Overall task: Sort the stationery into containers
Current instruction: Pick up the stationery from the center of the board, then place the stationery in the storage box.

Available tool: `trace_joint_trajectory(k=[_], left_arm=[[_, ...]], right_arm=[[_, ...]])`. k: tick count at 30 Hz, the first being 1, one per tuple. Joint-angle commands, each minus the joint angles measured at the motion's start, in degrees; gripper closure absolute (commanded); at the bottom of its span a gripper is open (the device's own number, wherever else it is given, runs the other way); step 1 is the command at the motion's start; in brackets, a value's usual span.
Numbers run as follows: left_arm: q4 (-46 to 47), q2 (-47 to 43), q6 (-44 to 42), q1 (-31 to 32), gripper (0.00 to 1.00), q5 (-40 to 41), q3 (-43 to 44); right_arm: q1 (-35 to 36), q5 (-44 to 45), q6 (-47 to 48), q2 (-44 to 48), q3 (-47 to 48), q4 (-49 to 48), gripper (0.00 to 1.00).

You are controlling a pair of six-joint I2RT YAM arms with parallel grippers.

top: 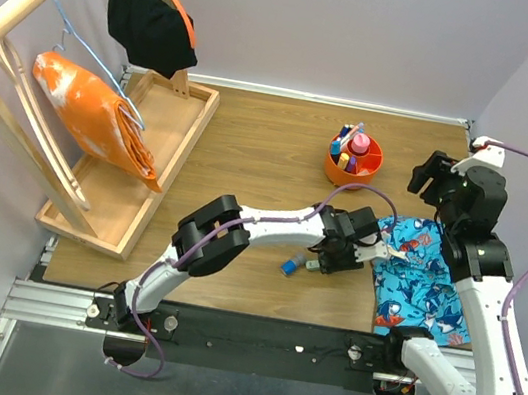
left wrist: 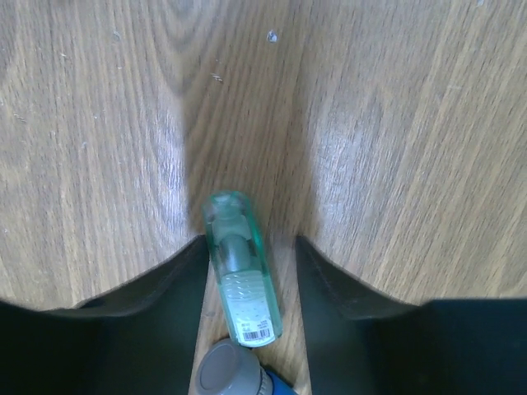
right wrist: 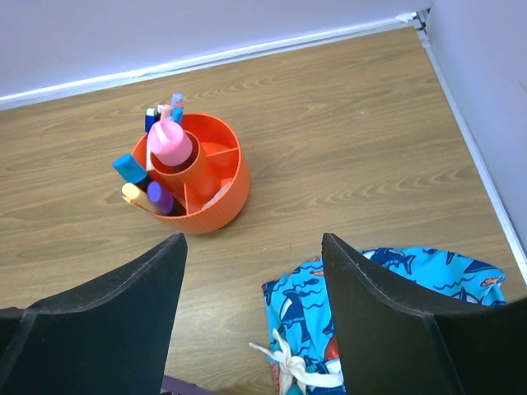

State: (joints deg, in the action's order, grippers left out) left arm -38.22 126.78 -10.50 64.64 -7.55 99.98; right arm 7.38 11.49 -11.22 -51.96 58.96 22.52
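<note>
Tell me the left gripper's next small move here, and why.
Probably close the left gripper on the green marker. The marker lies flat on the table between the open jaws, with a gap showing on its right side, so nothing looks gripped yet. Lifting it toward the orange pot would come afterwards.

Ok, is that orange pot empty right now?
No, the orange pot holds a pink-capped marker in its middle cup and a blue-capped marker in an outer compartment.
</note>
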Motion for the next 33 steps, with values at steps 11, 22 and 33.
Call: trace_joint_trajectory(k=[11,22,33], left_arm=[[-9.6,1.0,-4.8,-5.0,0.79,-17.6,9.1],[17.4,-5.8,-8.7,-11.0,0.86,-29.2,13.2],[45.1,2.1,-10.8,-15.3,0.83,-20.7,16.3]], right_arm=[[-1.2,0.8,0.3,-1.1,0.6,-0.6,0.26],[-4.2,3.9,0.2,-3.4,1.7,-2.0,0.26],[-6.4,2.5,-1.3,-4.6,0.1,-2.7,0.26]])
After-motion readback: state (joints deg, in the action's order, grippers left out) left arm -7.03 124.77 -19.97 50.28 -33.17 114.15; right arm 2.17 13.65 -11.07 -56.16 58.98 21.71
